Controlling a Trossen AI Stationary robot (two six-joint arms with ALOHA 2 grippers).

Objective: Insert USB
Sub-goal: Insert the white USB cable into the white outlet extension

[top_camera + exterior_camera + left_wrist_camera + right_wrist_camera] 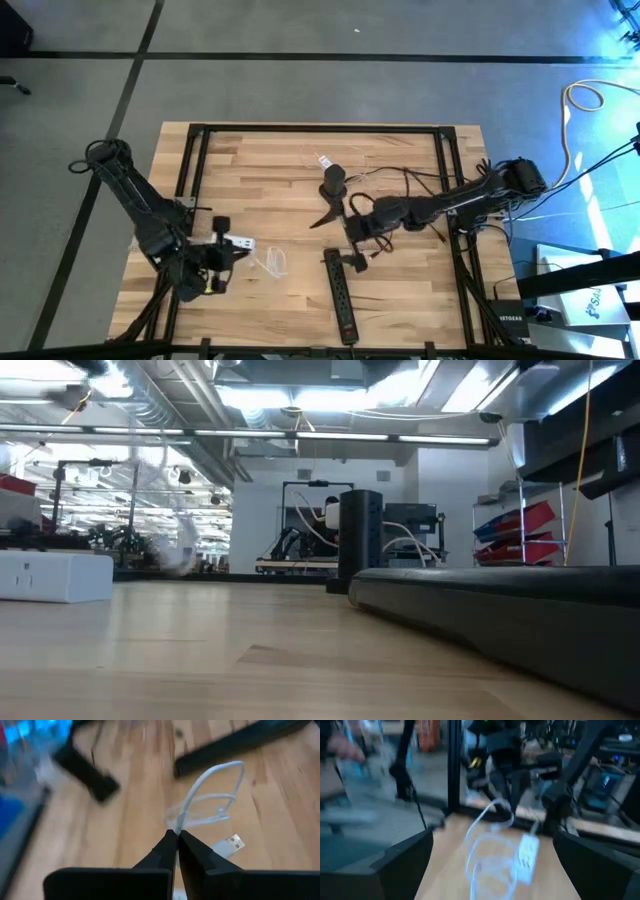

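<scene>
1. Left gripper (176, 836) sits at the table's (300, 290) front-left area, fingers (160, 855) clenched on the white USB cable (200, 795); the metal USB plug (233, 841) hangs in the air just beside them.
2. The cable's loose white coil (272, 263) hangs in the air just right of that gripper.
3. White charger block (238, 241) lies beside the left gripper.
4. Right gripper (335, 212) is near the table's centre, fingers spread wide, grasping nothing.
5. Black power strip (342, 295) lies at the front, just below the right gripper.
</scene>
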